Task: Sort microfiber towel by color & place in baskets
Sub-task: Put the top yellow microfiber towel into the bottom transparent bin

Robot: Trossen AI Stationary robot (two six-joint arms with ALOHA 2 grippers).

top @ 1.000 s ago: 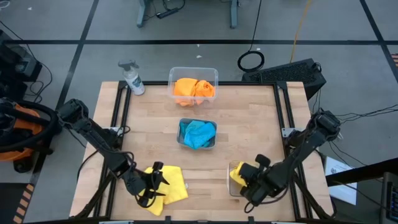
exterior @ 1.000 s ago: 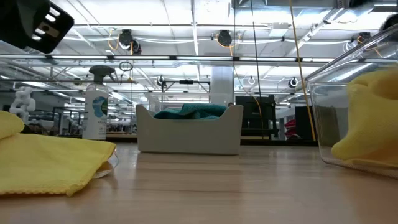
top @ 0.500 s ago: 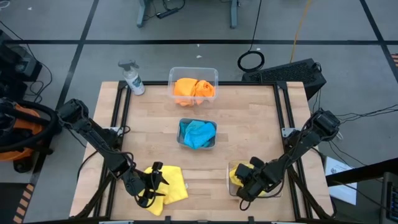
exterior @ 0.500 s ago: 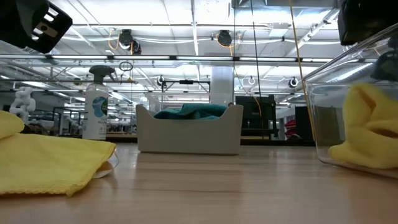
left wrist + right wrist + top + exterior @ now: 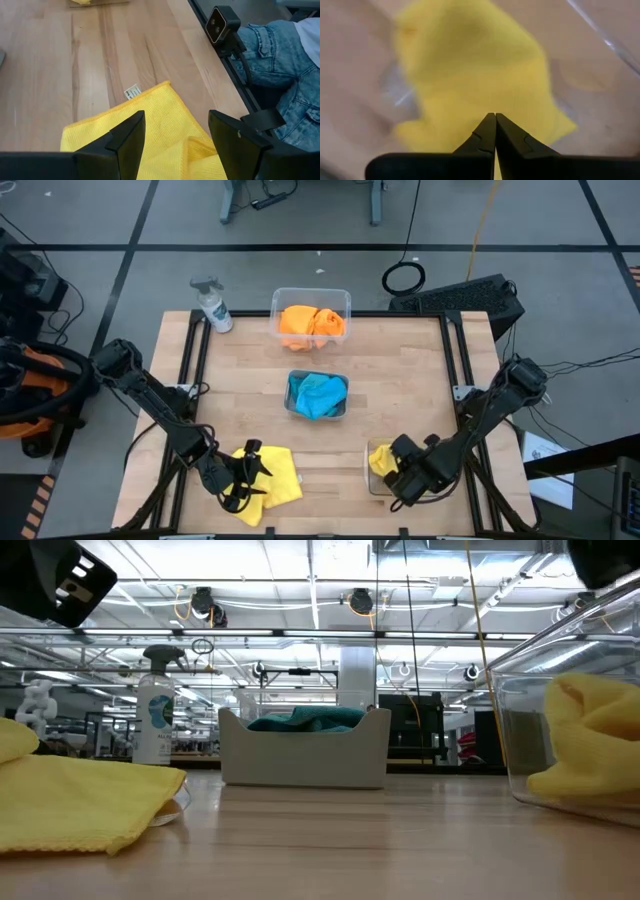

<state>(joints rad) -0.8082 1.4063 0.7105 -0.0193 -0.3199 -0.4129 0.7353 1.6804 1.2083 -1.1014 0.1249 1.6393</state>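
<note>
Your right gripper over the near-right basket, jaws pressed together, empty, one yellow towel lying inside, your left gripper spread apart over the other yellow towel on the table, orange towels and blue towels already binned.

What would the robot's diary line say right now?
left gripper: open over yellow towel | right gripper: shut, above yellow towel in basket | orange, blue: sorted
</note>
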